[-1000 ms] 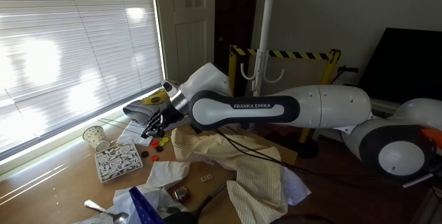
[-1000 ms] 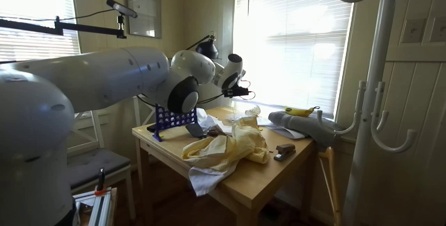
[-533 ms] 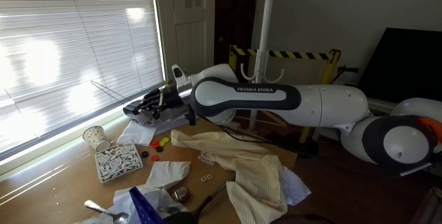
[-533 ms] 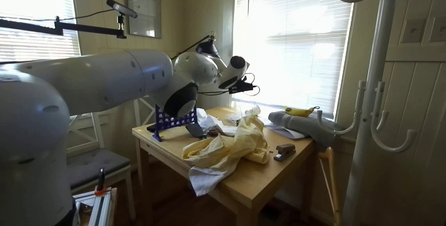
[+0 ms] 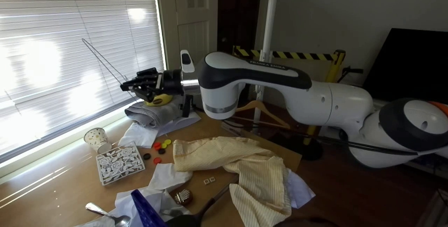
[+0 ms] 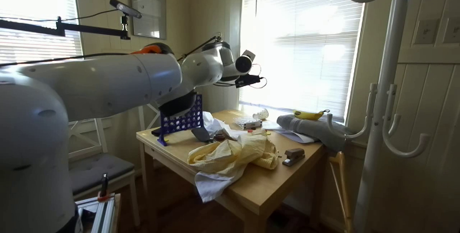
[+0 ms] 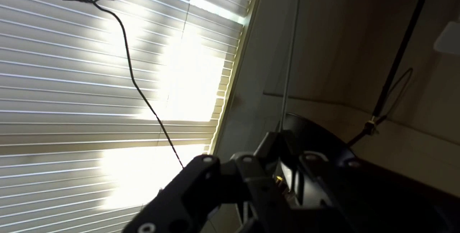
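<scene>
My black gripper [image 5: 123, 86] points sideways at the window in an exterior view, above the table's far edge. It is shut on a thin wire hanger [image 5: 91, 47], whose loop slants up and away in front of the blinds. In the wrist view, the fingertips [image 7: 281, 133] pinch one wire strand. The hanger's dark wire [image 7: 130, 67] shows a twisted neck at the upper left; its hook runs out of view. Below the gripper, a yellow banana-shaped item [image 5: 159, 100] lies on a folded grey towel [image 5: 150, 115]. In an exterior view, my arm hides the gripper fingers and the hanger.
The white coat rack [image 6: 386, 64] stands beside the table, with a wooden hanger [image 6: 339, 175] low on it. The table holds a yellow cloth [image 5: 210, 153], stapler [image 6: 294, 155], paper cup [image 5: 97, 139], white lattice box [image 5: 120, 164], spoon [image 5: 105, 213] and blue game grid [image 6: 183, 119].
My gripper has risen higher over the table and swung from slanting down to nearly level. The wire hanger has come up with it. The lattice box is uncovered in an exterior view.
</scene>
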Motion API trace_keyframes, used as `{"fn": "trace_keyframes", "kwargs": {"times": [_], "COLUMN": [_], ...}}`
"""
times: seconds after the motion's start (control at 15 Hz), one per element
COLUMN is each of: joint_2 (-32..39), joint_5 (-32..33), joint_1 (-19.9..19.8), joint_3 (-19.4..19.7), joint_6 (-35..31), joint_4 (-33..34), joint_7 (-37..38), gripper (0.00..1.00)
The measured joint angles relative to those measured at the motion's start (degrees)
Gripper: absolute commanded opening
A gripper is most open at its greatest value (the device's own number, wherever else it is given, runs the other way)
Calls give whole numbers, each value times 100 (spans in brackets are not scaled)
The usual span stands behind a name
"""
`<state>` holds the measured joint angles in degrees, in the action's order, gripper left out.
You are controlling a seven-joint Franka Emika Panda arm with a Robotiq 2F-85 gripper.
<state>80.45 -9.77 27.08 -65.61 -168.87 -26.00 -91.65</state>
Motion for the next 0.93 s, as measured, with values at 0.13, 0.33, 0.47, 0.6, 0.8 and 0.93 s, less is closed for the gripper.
{"fn": "trace_keyframes", "kwargs": {"times": [0.13,0.33,0.47,0.6,0.8,0.93], "joint_2": [21,55,91,172,344,426], "joint_5": [1,2,-9,-472,-1189,-1559], "joint_1": [121,468,765,1054,1500,1848], "joint_3": [-87,72,600,1087,1185,1306], "joint_6": [-612,-1902,-2828,-3820,-5358,-6387], "joint_4": [-4,-5,-13,-89,-163,-164], "joint_7": [-267,-376,-131,-242,-935,-1103], "gripper": [2,2,2,2,2,2]}}
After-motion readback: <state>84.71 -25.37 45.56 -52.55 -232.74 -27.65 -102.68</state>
